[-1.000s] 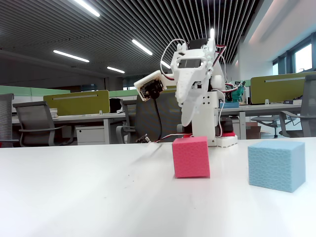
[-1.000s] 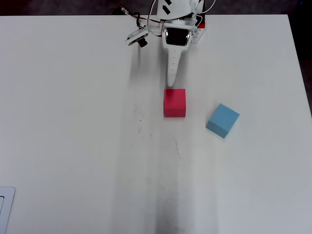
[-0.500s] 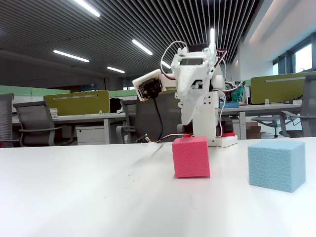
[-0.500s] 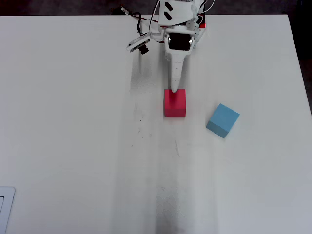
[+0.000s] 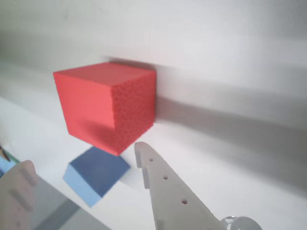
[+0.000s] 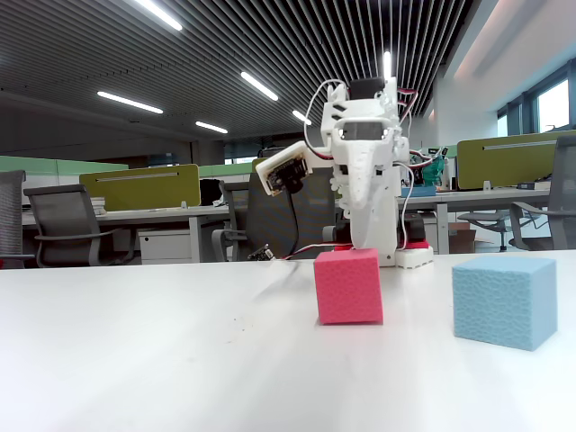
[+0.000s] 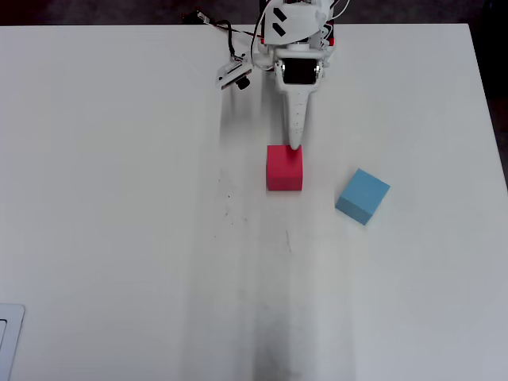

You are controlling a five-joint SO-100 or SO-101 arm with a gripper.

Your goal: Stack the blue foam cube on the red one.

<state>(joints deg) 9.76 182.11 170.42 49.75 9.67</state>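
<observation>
The red cube serves as the landmark; it sits flat on the white counter, roughly mid-counter in the fixed view.

Nearest the fixed camera, the blue cube rests on the counter to the right of the red cube and a little forward of it, well apart and not touching. In the overhead view the blue cube lies to the right of and slightly below the red cube, turned at an angle to it, while the red cube sits square to the counter edges. Neither cube is on top of the other.

Just behind the red cube, the fingers point down at its far edge, their tip right over that edge in the overhead view. In the fixed view the fingers taper to a point just above the red cube's rear top. Whether they touch the cube I cannot tell. In the wrist view one white finger lies beside the red cube, with a second pale part at the lower left and a clear gap between, so the fingers are spread and hold nothing.

Farther back, the arm rises from its base at the counter's far edge, with a small camera hanging off to its left in the fixed view.
</observation>
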